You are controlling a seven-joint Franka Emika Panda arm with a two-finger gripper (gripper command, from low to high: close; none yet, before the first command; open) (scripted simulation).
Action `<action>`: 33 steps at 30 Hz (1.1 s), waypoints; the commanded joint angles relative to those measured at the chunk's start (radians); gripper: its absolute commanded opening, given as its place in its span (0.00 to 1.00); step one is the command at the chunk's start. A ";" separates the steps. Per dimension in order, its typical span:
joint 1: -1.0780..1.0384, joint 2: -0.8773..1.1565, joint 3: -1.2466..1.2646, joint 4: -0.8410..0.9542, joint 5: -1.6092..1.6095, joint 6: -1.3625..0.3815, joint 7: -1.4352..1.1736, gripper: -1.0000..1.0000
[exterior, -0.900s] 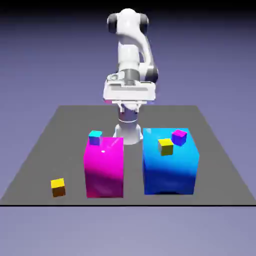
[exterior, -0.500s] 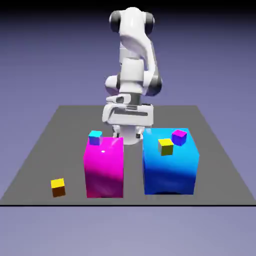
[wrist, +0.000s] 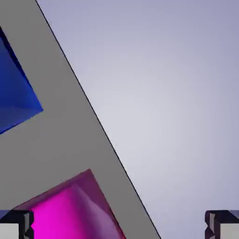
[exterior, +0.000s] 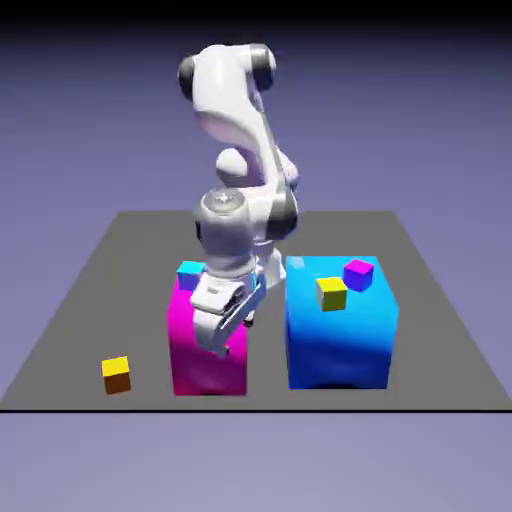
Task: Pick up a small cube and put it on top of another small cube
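The small cube [exterior: 116, 374], yellow on top with orange-brown sides, rests on the grey table [exterior: 110, 270] near the front, at the exterior view's left. It does not show in the hand view. My gripper [exterior: 228, 335] hangs tilted in front of the tall magenta block [exterior: 195, 360], well to the right of the small cube and higher. In the hand view the gripper [wrist: 119, 229] is open: its fingertips [wrist: 15, 228] sit far apart at the bottom corners with nothing between them. A cyan-topped small cube [exterior: 189, 272] stands on the magenta block's far corner.
A big blue block [exterior: 340, 335] stands right of the magenta one, carrying a yellow-topped olive-green cube [exterior: 331, 293] and a purple cube [exterior: 358, 273]. The hand view shows the magenta block [wrist: 70, 212], the blue block's corner [wrist: 14, 93] and the table's edge [wrist: 100, 126].
The arm has swung down and toward the exterior view's left; the hand dropped from above and behind the blocks to in front of the magenta block. No cube has moved.
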 commanded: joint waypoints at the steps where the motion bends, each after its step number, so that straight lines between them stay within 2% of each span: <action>1: -0.029 0.036 0.025 0.030 -0.008 -0.032 -0.041 0.50; 11: -0.316 0.398 0.271 0.322 -0.095 -0.346 -0.450 0.50; 22: -0.633 0.777 0.435 0.562 -0.268 -0.602 -0.928 0.50; 26: -0.705 0.849 0.399 0.561 -0.359 -0.600 -1.054 0.50; 30: -0.729 0.897 0.355 0.441 -0.408 -0.469 -1.033 0.50; 31: -0.729 0.897 0.355 0.441 -0.408 -0.469 -1.033 0.00; 33: -0.722 0.882 0.368 0.477 -0.393 -0.508 -1.040 0.00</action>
